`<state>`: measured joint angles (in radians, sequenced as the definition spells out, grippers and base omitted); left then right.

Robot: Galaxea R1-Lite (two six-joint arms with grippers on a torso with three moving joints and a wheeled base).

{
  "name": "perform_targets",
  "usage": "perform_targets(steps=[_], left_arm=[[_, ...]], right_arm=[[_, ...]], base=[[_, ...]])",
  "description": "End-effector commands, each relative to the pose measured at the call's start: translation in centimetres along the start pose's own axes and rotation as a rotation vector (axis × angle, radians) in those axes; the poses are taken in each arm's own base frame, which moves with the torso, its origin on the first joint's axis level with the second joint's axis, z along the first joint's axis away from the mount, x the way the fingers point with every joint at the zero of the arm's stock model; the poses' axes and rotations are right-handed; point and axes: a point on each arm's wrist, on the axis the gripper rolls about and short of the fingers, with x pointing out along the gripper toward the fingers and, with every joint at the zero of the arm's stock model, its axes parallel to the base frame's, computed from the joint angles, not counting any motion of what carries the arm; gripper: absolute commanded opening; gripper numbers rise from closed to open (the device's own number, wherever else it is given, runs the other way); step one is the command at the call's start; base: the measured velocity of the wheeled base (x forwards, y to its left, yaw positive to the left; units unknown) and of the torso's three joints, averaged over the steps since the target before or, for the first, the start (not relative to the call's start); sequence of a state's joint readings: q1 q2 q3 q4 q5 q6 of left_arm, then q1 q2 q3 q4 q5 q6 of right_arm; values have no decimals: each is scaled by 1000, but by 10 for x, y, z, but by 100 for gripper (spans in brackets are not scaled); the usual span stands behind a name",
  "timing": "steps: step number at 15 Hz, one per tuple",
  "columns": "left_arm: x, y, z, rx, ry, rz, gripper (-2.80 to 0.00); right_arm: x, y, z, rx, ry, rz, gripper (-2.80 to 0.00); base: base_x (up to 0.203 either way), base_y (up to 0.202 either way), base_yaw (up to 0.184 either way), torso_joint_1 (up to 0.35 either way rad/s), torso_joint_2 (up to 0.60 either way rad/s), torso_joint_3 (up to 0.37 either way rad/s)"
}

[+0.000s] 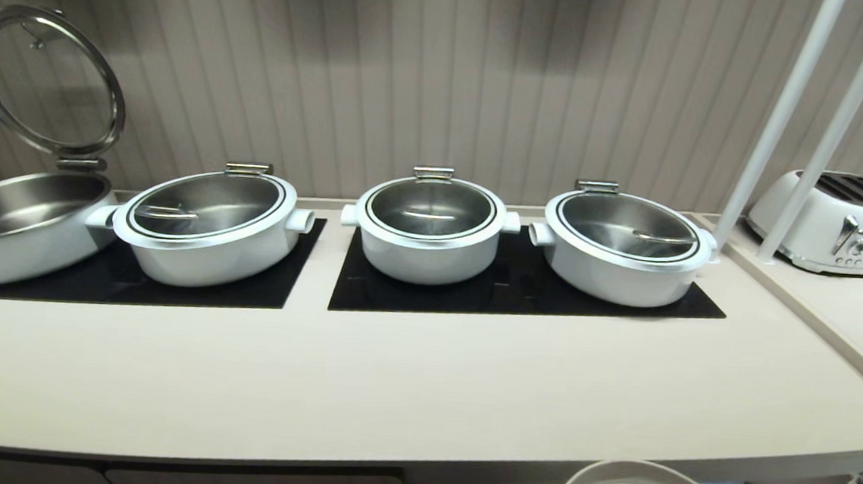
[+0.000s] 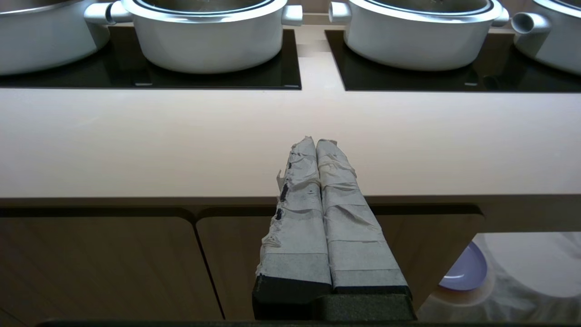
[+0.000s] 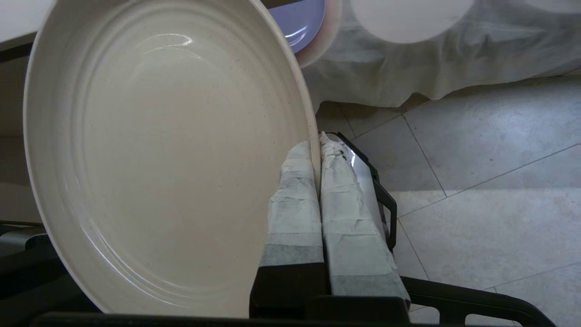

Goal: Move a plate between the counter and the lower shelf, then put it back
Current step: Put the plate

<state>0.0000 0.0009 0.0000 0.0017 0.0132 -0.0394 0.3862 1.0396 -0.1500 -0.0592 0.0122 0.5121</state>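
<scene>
**Plate pinched at its rim**

The round cream-beige plate [image 3: 159, 154] fills the right wrist frame's left — its rim clamped between the right gripper's [image 3: 316, 141] taped jaws, below the pale beige counter's [image 1: 391, 391] front edge. The left gripper's [image 2: 315, 141] jaws are together, empty.

A: The wall [image 1: 413, 66] is ribbed, grey-brown panelling. White poles [image 1: 804, 124] rise at the right.

B: The floor [image 3: 476, 172] is pale grey tile; brown cabinet doors [image 2: 100, 268] are closed.

Four white pots [image 1: 432, 231] stand in a row (the leftmost lid raised), a white toaster [image 1: 835, 222] far right.
</scene>
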Motion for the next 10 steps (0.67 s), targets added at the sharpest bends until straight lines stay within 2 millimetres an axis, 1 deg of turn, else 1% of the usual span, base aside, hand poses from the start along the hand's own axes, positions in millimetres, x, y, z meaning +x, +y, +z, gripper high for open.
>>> perform_targets(steps=[1,8,10], left_arm=[[0,0,0,-1,0,1,-280],[0,0,0,-1,0,2,-280],[0,0,0,-1,0,1,-280]], right_arm=[[0,0,1,3,-1,-5,-280],[1,6,12,49,-7,-5,-280],[5,8,15,60,12,-21,-280]], base=[[0,0,0,0,0,0],[0,0,0,0,0,0],[0,0,0,0,0,0]])
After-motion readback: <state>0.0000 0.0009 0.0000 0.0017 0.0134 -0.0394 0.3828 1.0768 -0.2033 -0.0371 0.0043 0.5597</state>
